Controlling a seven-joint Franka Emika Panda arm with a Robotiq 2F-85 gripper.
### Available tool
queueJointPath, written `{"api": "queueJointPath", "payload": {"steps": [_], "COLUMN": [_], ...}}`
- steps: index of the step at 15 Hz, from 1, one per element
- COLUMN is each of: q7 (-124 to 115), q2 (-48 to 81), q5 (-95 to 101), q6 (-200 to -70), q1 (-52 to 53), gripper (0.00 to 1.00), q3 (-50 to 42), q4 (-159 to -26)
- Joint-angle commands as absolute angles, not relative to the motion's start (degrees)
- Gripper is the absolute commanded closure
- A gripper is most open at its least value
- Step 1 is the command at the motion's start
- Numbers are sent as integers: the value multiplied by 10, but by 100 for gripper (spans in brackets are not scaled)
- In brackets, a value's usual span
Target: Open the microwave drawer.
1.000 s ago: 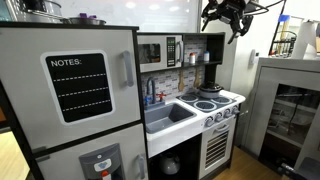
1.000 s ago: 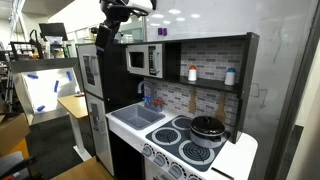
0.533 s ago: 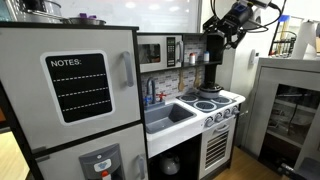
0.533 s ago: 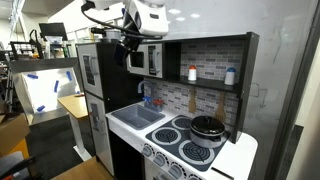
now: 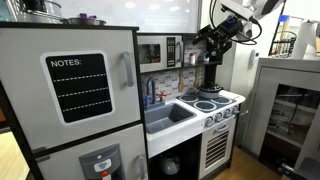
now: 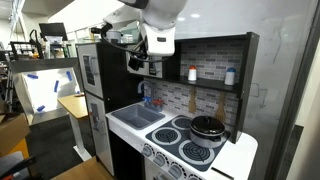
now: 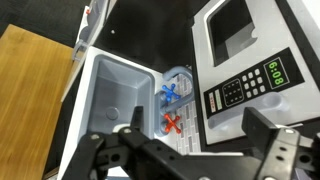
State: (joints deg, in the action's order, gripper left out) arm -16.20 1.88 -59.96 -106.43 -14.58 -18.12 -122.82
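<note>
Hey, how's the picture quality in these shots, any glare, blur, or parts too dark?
In an exterior view, backlight blows out the wall above the microwave; in an exterior view, the white arm is overexposed, its edges washed out; in the wrist view, the gripper is dark and soft, the sink clear.

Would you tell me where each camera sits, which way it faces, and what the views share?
An exterior view: before the fridge, facing microwave, sink and stove; arm and gripper upper right.
An exterior view: at the stove end, facing past the sink to the fridge; arm across the top.
Wrist view: above, looking down on microwave and sink; open gripper along the bottom.
All three share the sink.
</note>
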Motion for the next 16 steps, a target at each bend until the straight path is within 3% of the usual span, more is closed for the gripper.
{"api": "queueJointPath", "payload": {"steps": [1,16], "q7": [-172,-163], "q2": [29,24], "q5": [-650,-663], "q6": [-1086,-1094], "q1": [-154,-153], "gripper": [0,0], "q3": [-176,-176], "q4": [-1220,-1227]}}
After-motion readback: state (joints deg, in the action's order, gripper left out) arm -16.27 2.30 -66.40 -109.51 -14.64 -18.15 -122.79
